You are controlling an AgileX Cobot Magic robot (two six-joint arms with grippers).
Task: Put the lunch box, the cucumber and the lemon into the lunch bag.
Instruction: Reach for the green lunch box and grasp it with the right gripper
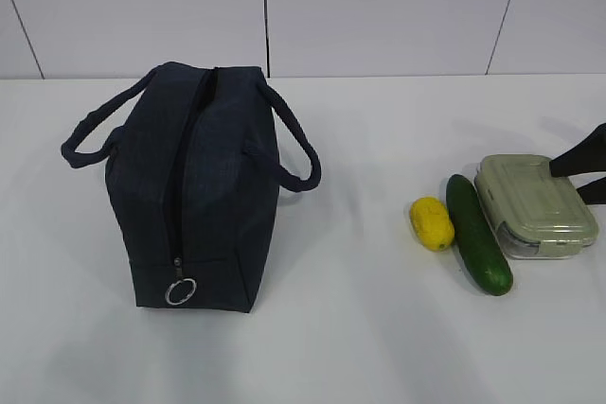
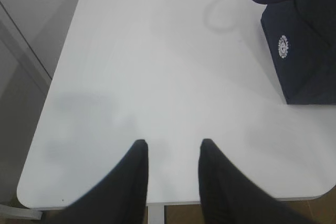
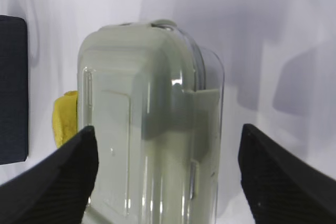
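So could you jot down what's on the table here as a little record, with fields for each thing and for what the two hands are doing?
lunch bag: upright at left, zipper looks open
lemon: on the table, left of the cucumber
cucumber: lying between lemon and lunch box
lunch box: on the table at far right, lid on
right hand: open, fingers either side of the lunch box, not gripping
left hand: partly open, empty, over bare table
packed so far: nothing

White table (image 1: 360,328) with rounded corners, pale panelled wall (image 1: 379,7) behind with dark seams
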